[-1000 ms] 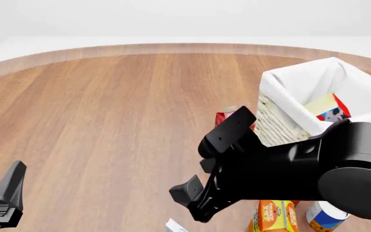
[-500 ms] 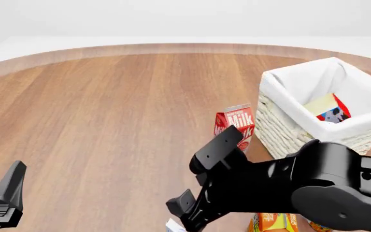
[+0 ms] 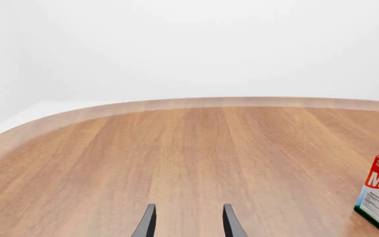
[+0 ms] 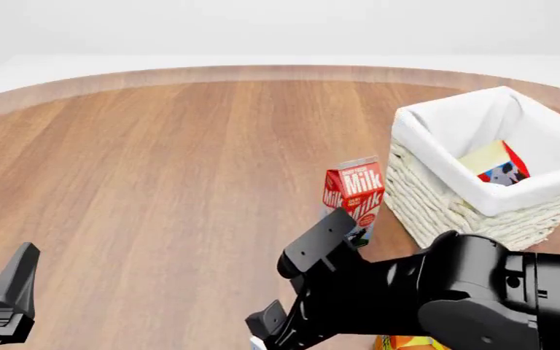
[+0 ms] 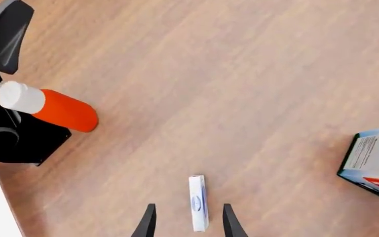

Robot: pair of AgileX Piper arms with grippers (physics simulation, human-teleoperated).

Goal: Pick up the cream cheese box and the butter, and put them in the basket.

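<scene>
The cream cheese box (image 5: 198,202), a thin white box with blue print, stands on edge on the wood. My right gripper (image 5: 188,224) is open just above it, a fingertip on either side and neither touching. In the front view only a white corner of the box (image 4: 257,341) shows under the right arm (image 4: 436,292). The butter (image 4: 499,164) lies inside the basket (image 4: 426,189) at the right. My left gripper (image 3: 188,224) is open and holds nothing, low at the near left (image 4: 8,292).
A red-white milk carton (image 4: 355,193) stands upright just left of the basket. An orange juice carton (image 4: 407,343) peeks out under the right arm. A red bottle with a white cap (image 5: 48,106) lies beside my left gripper.
The right arm has pulled back toward the near edge and sunk lower, uncovering the milk carton and the basket's front wall. The left arm has not moved.
</scene>
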